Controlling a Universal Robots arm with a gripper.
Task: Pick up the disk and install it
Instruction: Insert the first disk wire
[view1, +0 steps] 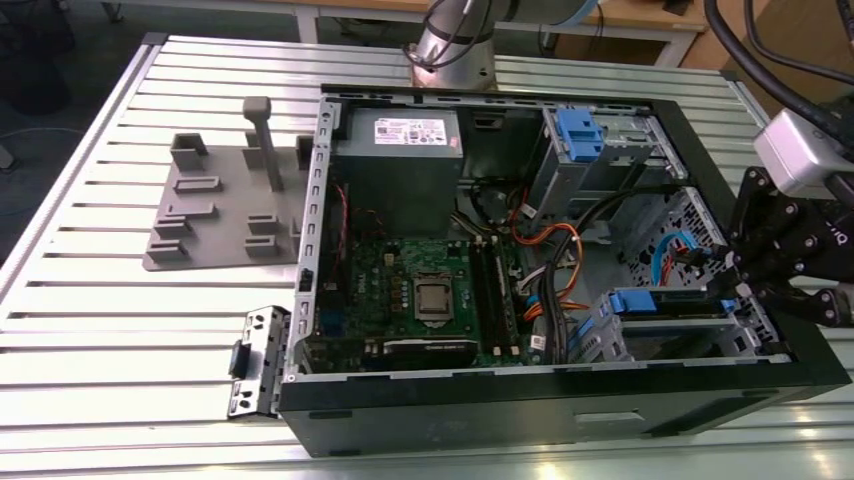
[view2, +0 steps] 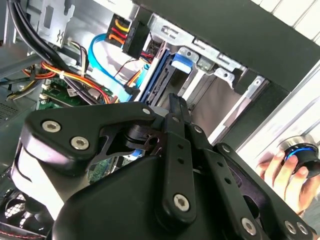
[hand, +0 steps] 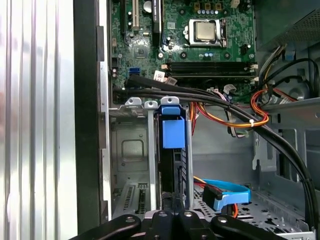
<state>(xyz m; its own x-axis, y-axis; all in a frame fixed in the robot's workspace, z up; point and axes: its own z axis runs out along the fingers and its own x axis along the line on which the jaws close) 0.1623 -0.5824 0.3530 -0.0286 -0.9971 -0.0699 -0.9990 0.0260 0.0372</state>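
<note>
Exterior view first: the black hand (view1: 747, 275) sits at the edge of the open computer case (view1: 561, 400) on the exterior view's right, level with the lower drive bay. The disk (view1: 663, 301) in its blue carrier lies in that bay, just beside the hand; whether the fingertips touch it cannot be told from here. The hand is shut.

Seen in the first wrist view, the disk (hand: 173, 150) stands edge-on in the metal cage slot, its blue tab outward, directly ahead of the hand (hand: 172, 216). A second blue carrier (view1: 578, 130) sits in the upper bay. The case rests on a slatted metal worktop (view1: 120, 330), with a grey fixture (view1: 234, 200) right beside it. In the second wrist view a person's fingers (view2: 280, 172) rest on a round knob (view2: 300, 152).
</note>
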